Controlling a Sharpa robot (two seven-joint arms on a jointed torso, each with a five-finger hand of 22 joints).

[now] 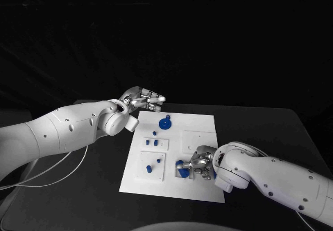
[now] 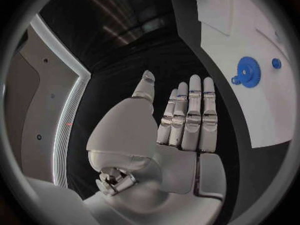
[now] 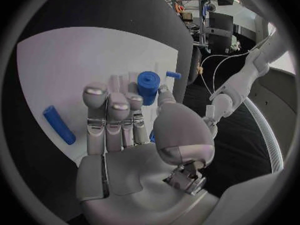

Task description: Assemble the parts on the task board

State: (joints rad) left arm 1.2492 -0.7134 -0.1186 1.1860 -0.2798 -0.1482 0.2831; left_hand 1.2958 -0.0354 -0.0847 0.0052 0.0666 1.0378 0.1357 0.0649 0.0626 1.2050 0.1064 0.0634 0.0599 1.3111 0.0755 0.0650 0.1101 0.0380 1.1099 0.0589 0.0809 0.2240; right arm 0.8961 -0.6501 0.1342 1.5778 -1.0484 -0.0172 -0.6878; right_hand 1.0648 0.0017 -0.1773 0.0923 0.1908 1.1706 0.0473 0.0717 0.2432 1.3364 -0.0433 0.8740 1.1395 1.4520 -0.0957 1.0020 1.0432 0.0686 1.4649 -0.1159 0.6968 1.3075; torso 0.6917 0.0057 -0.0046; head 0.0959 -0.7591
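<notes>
- Parts lie on the task board (image 1: 201, 122); a blue cylinder (image 3: 148, 85) stands just beyond my right robot hand (image 1: 199, 167).
- Right robot hand: fingers curled, holding nothing; I should close squarely around the cylinder.
- Left robot hand (image 1: 142, 100) flat, spread, off the board's far corner.

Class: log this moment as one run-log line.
left hand: open, off task board | right hand: over blue cylinder, grip unclear | blue gear: on board

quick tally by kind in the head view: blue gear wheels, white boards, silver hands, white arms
blue toothed gear wheel: 1
white flat task board: 1
silver many-fingered hands: 2, left hand and right hand
white arms: 2, left arm and right arm
total: 6
</notes>
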